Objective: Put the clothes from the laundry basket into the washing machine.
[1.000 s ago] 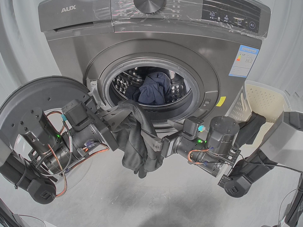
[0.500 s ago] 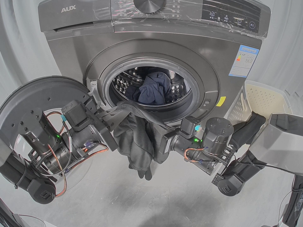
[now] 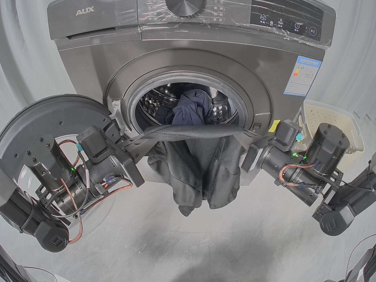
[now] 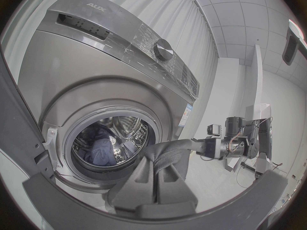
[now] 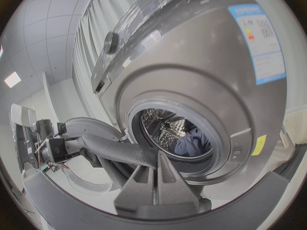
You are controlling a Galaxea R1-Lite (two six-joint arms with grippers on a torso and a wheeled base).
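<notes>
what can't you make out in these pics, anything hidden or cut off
- Laundry basket: in the head view the right arm covers its lower part, so whether it holds clothes cannot be told.
- Washing machine drum floor: in the head view the black garment, stretched across the opening, hides it. In both wrist views it is too dark beneath the blue garment.
- The black garment's type: it is bunched into folds in every view.

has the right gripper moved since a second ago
Yes. The right gripper has swung to the robot's right, from under the middle of the drum opening to near the yellow sticker, pulling the garment taut.
</notes>
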